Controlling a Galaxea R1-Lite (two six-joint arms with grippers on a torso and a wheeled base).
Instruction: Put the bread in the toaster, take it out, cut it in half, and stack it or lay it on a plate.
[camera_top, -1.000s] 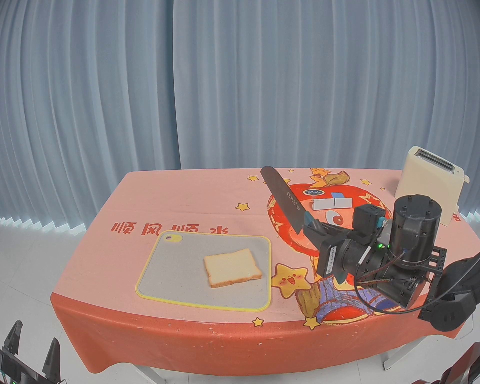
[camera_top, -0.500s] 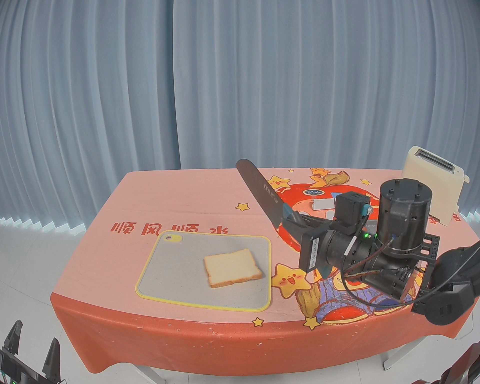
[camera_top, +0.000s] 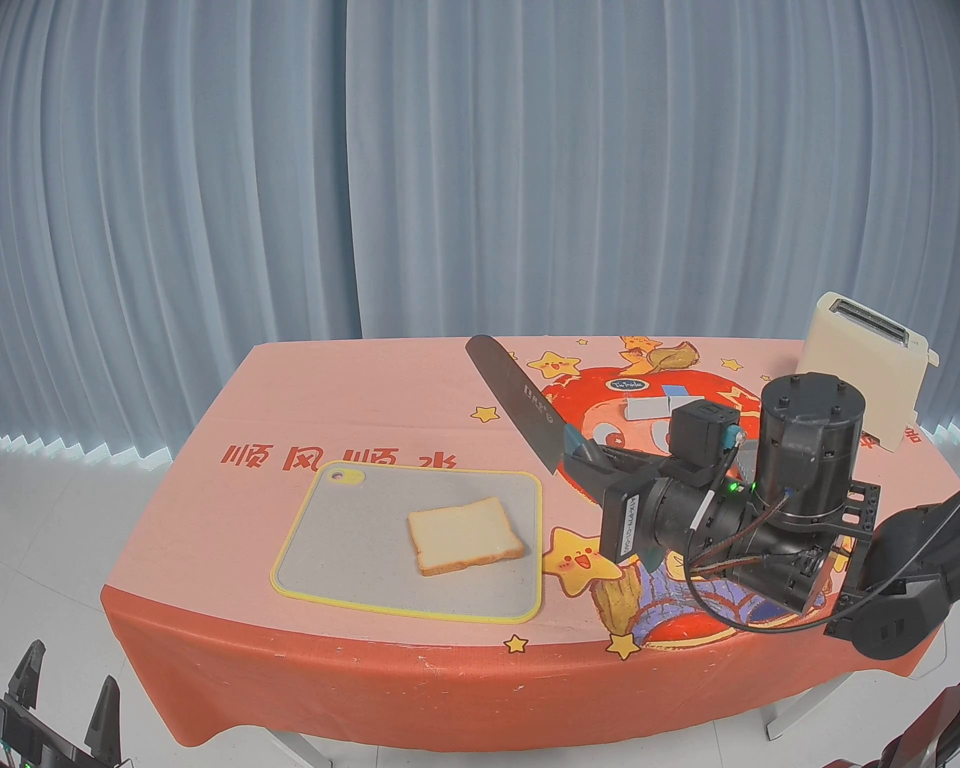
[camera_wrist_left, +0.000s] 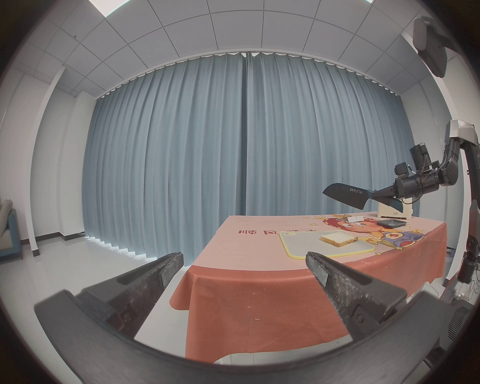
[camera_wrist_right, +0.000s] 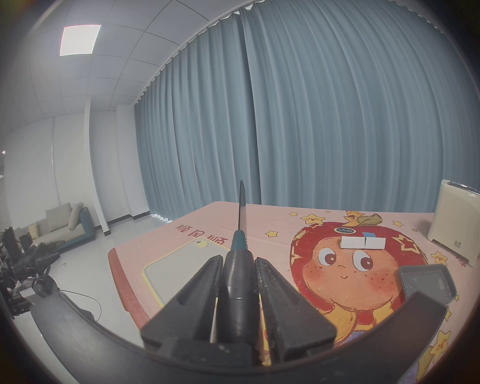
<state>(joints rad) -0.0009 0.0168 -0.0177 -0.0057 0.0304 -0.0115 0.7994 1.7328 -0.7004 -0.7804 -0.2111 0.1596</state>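
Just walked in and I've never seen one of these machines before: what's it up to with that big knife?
The robot's right pincer is clamped on the handle of a dark kitchen knife, holding the blade raised in the air above the table, clear of the food. One whole slice of bread lies uncut on the cutting board. The cream toaster stands at the table's far right corner. The left pincer hangs open and empty, low off the table's near left side.
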